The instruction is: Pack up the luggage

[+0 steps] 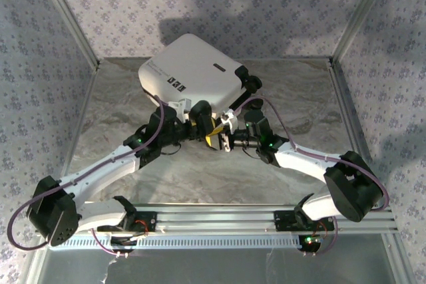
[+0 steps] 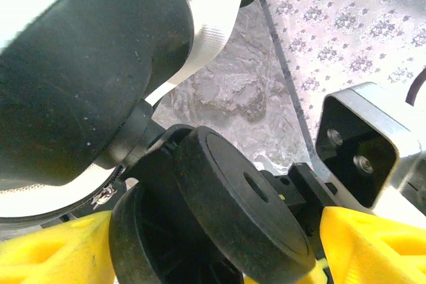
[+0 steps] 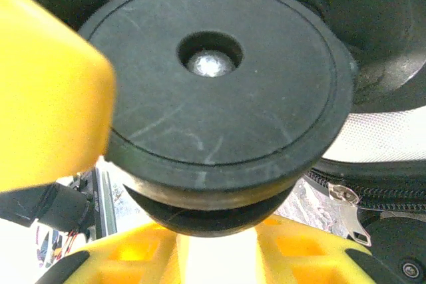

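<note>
The luggage (image 1: 193,71), a white hard-shell suitcase, lies closed at the back middle of the table. Both grippers meet at its near corner. In the left wrist view a black double wheel (image 2: 233,204) fills the space between my left gripper's (image 2: 213,251) yellow fingers (image 2: 53,251), which hold it from both sides. The right wrist view faces the same wheel (image 3: 219,98) flat on, just above my right gripper (image 3: 216,257). Its fingers stand a little apart with something white between them; whether they grip anything is unclear. From above, the left gripper (image 1: 200,119) and right gripper (image 1: 223,134) almost touch.
The marbled grey table (image 1: 299,98) is fenced by patterned walls and metal posts. A metal rail (image 1: 219,221) with both arm bases runs along the near edge. A zipper pull (image 3: 349,207) hangs from the suitcase's black zipper band beside the wheel.
</note>
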`<state>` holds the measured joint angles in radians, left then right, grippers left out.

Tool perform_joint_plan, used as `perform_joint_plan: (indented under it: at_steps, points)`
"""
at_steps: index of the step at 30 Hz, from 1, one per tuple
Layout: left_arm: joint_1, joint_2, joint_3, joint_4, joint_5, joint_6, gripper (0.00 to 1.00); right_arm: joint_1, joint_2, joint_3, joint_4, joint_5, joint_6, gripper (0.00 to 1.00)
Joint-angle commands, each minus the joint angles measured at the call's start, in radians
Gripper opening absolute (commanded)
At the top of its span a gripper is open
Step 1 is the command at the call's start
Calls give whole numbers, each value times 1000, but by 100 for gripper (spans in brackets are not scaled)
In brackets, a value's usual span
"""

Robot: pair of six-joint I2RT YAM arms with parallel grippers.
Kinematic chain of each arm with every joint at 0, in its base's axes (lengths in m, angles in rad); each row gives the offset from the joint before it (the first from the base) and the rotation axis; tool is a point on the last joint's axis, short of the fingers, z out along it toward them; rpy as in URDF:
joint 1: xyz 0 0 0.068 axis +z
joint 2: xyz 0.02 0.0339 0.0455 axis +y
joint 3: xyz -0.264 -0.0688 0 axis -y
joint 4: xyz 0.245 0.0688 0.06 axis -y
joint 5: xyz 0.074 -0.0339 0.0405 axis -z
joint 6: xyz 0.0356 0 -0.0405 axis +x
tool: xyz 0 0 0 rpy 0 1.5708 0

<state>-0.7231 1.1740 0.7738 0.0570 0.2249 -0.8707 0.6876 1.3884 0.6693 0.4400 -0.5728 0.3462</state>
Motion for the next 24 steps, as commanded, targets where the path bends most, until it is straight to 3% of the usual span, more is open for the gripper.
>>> perform_joint_plan:
  at_steps: [1,24]
  points:
    - [-9,14,46,15,29,-59,77,-3,-7,35,17,-1,-29,29]
    - [-10,-6,-24,-10,-105,-257,71,-2,15,13,-13,38,-167,28]
